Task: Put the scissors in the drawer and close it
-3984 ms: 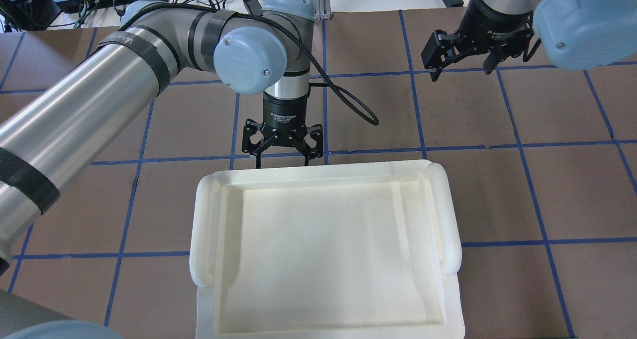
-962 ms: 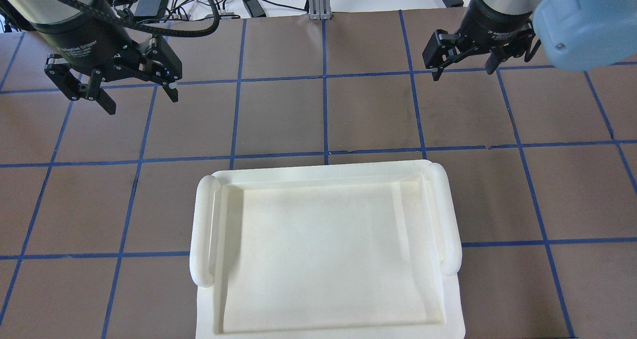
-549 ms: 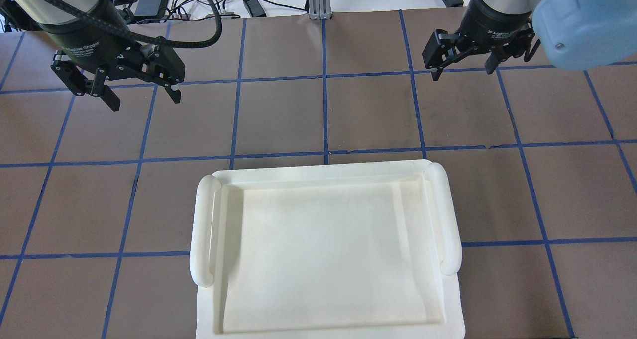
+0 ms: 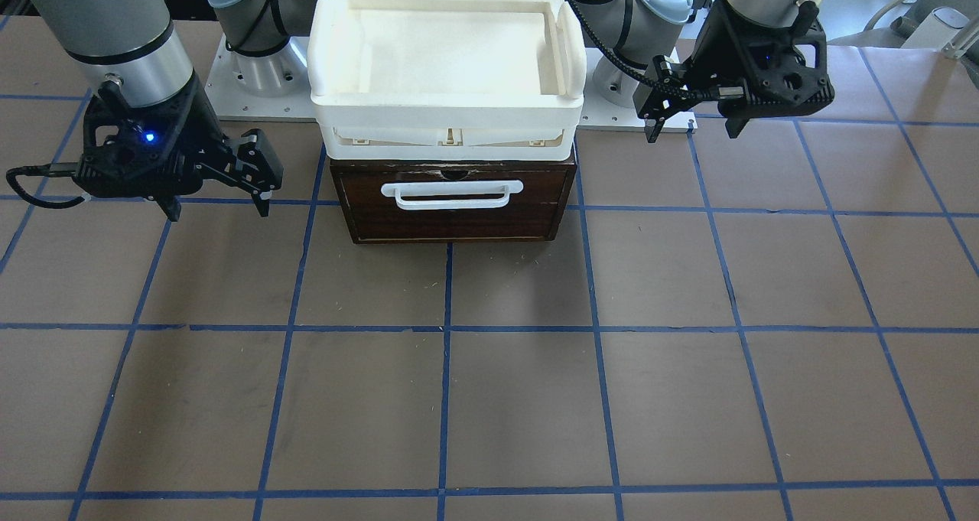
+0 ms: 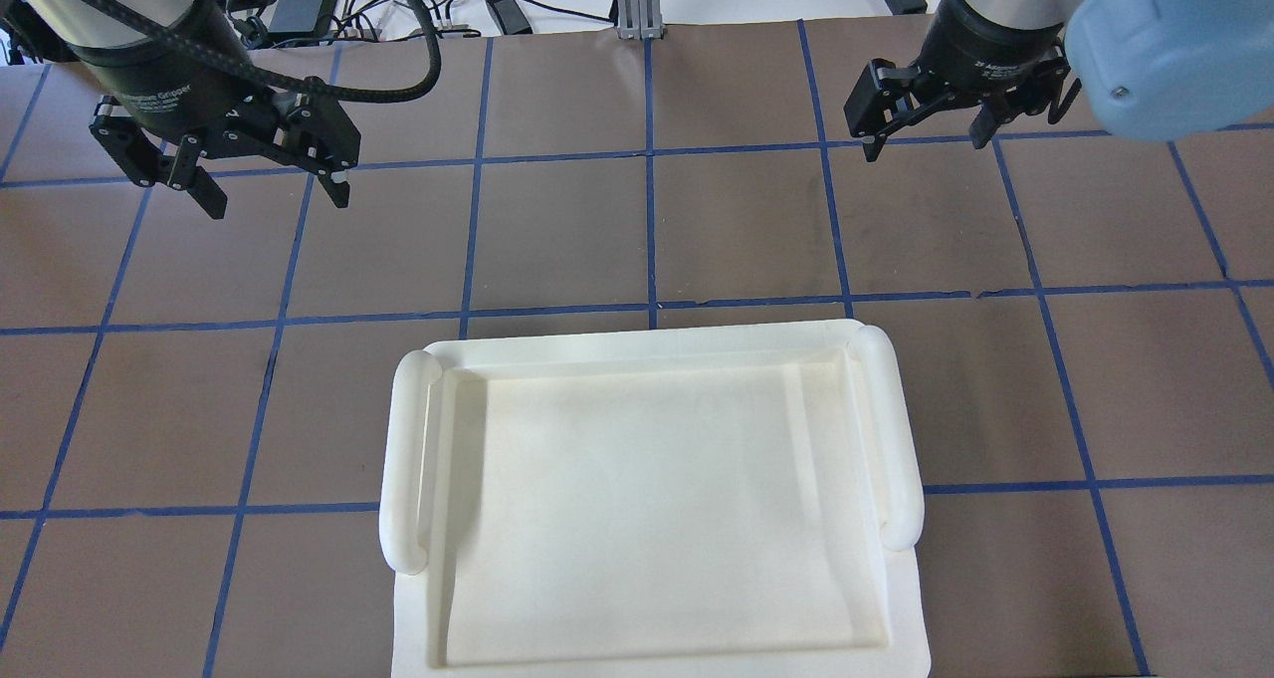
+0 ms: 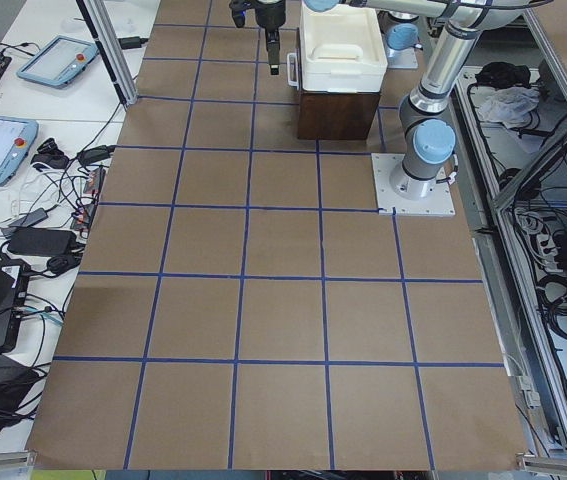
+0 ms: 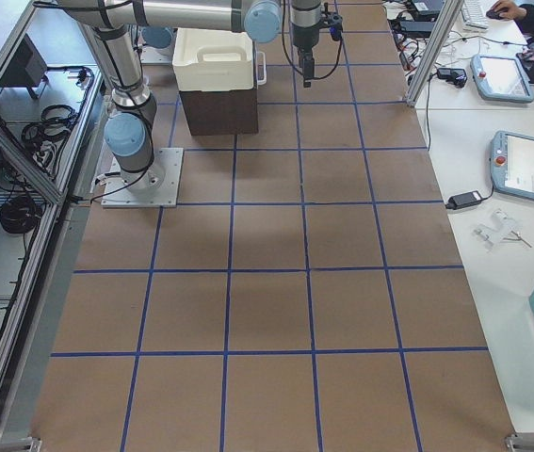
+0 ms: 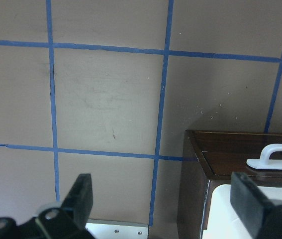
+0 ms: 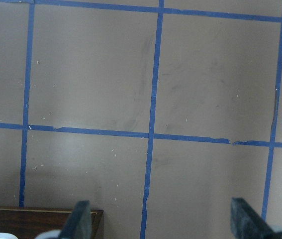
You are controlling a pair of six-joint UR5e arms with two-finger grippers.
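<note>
Drawer (image 4: 451, 219) and cabinet stand on the worktop (image 4: 535, 398) just ahead of the robot's two bases, with the dark brown front facing away from the robot. The front sits pushed in, flush with the cabinet body, and its white bar handle (image 4: 451, 193) runs level across the upper part of the front. A white bin (image 4: 447, 115) rests on top of the cabinet and overhangs it on both sides; its floor is bare.

Left end effector (image 5: 277, 198) hangs above the worktop off the cabinet's side on the robot's left, with its fingers (image 8: 83, 194) spread wide and nothing between them. In the left wrist view a corner of the cabinet shows low between the fingers and one end of the handle just above the right-hand one, apart from both. Right end effector (image 5: 928, 143) hangs on the opposite side of the cabinet, also above the worktop, its fingers likewise spread and holding nothing. Its wrist view shows mostly brown worktop crossed by blue tape lines (image 9: 153, 134), with a sliver of the cabinet's dark edge at the bottom left. Neither end effector touches the drawer, the handle or the bin.
</note>
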